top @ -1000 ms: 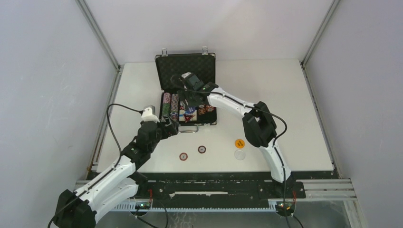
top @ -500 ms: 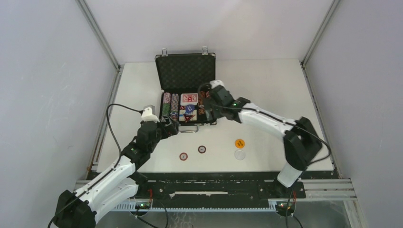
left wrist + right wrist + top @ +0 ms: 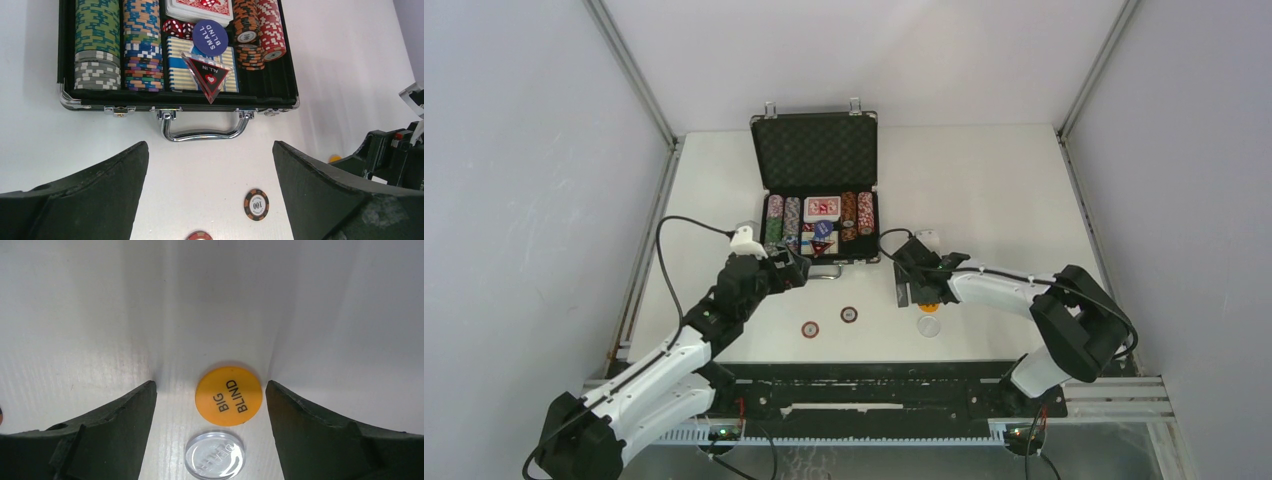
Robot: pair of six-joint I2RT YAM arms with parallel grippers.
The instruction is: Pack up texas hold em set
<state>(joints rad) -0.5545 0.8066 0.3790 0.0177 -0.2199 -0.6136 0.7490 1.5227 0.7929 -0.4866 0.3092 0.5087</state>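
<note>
Right hand [image 3: 209, 385], wide open and empty, brackets the orange button [image 3: 229, 396] lying flat on the desk [image 3: 70, 315] between its fingers [image 3: 100, 440]: light, hard, probably slick, best pinched across opposite edges.

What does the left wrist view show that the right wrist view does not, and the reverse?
Only left wrist: the open black silver-edged case, holding striped chip stacks, red dice, a blue round SMALL BLIND button and a triangular ALL IN button; a loose striped 100 chip lies outside it.
Only right wrist: a clear round button, and the lettering on the orange round BIG BLIND button.
Both: the white table, and spread dark left fingers and right fingers. An orange sliver in the left wrist view is probably that button.
</note>
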